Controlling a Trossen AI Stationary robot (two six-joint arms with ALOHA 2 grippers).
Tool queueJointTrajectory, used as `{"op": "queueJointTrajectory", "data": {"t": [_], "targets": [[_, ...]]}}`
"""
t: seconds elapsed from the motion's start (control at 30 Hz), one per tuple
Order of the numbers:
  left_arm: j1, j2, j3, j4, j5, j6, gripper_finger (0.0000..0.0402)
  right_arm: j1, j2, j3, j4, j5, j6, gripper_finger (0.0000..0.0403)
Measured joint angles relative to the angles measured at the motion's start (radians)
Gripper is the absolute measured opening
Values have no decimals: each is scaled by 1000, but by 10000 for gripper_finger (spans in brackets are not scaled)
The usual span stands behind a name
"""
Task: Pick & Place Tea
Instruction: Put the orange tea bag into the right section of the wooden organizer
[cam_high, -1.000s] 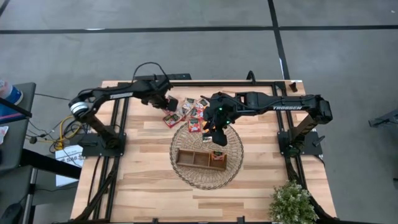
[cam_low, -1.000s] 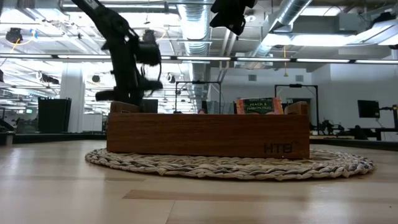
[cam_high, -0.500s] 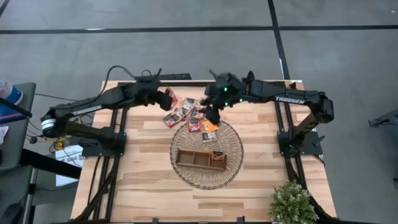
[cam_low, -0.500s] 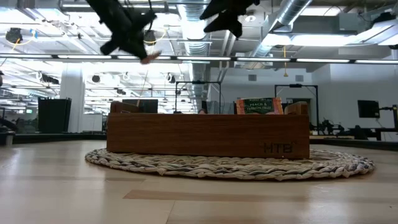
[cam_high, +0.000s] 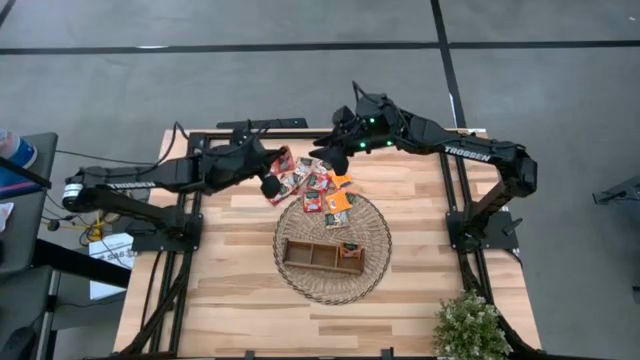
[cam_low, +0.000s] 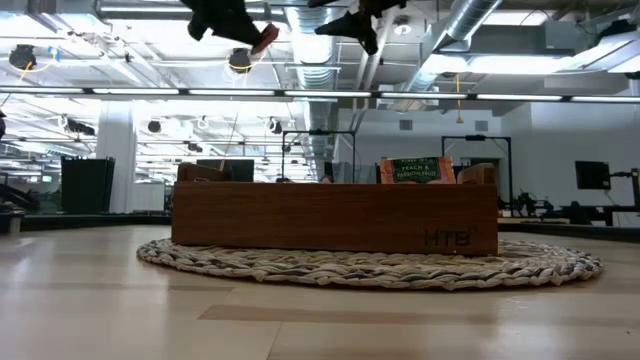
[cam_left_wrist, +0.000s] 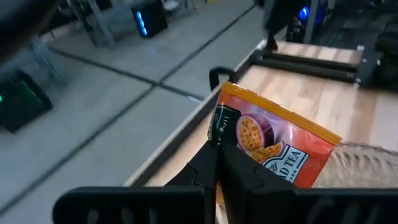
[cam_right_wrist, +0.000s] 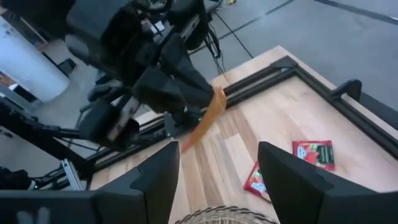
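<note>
While left hand (cam_left_wrist: 217, 163) is clamped on an orange-red tea sachet (cam_left_wrist: 270, 146), raised over the far-left part of the table (cam_high: 240, 290), right hand (cam_right_wrist: 217, 163) hangs empty w/ fingers apart, above the far sachet pile (cam_high: 312, 182). One sachet (cam_high: 351, 250) sits in tray's (cam_high: 300, 255) right compartment.

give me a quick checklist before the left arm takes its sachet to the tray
1. Left gripper shut on sachet: ok
2. Sachet lifted off the table: ok
3. Right gripper open, holding nothing: ok
4. Right gripper out of the path to the tray: ok, it is over the far-side pile
5. Free compartments in the tray: ok, left and middle look empty
6. Grip firm enough for the move: cannot tell
</note>
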Motion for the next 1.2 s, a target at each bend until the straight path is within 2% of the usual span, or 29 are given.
{"op": "queueJointTrajectory", "data": {"t": [0.27,0.43,0.6,0.87,1.2], "targets": [[-64,63,-2,84,-108,179,0,45,42,2,50,58,1,204],[-80,83,-2,73,-139,250,0,50,54,0,43,118,-6,194],[-90,84,-2,100,-138,264,0,48,53,0,46,147,-6,192],[-98,84,-2,142,-93,334,0,57,53,0,46,129,-8,198],[-97,84,-2,179,-104,363,0,76,53,0,75,100,45,183]]}}
